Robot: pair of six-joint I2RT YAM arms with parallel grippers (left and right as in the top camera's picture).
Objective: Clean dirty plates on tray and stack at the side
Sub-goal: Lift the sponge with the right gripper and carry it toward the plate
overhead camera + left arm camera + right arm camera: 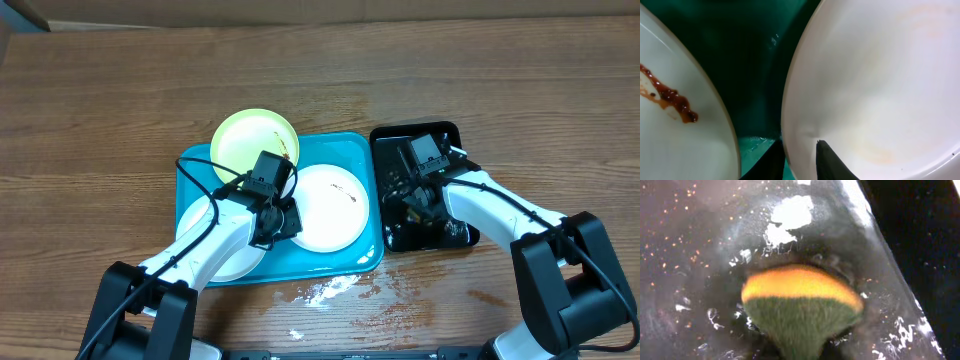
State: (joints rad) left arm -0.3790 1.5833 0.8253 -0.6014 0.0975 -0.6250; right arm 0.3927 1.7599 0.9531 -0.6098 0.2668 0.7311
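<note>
The turquoise tray (345, 148) holds two white plates, and a pale yellow-green plate (252, 140) leans on its back rim. The middle white plate (330, 210) (675, 135) carries a brown smear (670, 97). My left gripper (282, 220) (800, 144) is part open around the right rim of the left white plate (215, 245) (875, 80), one finger outside the rim and one inside. My right gripper (415, 203) (802, 352) hangs over the black tray (445, 135), shut on a yellow-and-green sponge (800, 305) pinched into a fan; its fingers are hidden behind the sponge.
The black tray's floor (700, 255) is wet, with white foam patches (787, 215). Spilled water and foam (330, 290) lie on the wooden table in front of the turquoise tray. Cardboard runs along the table's far edge (300, 12).
</note>
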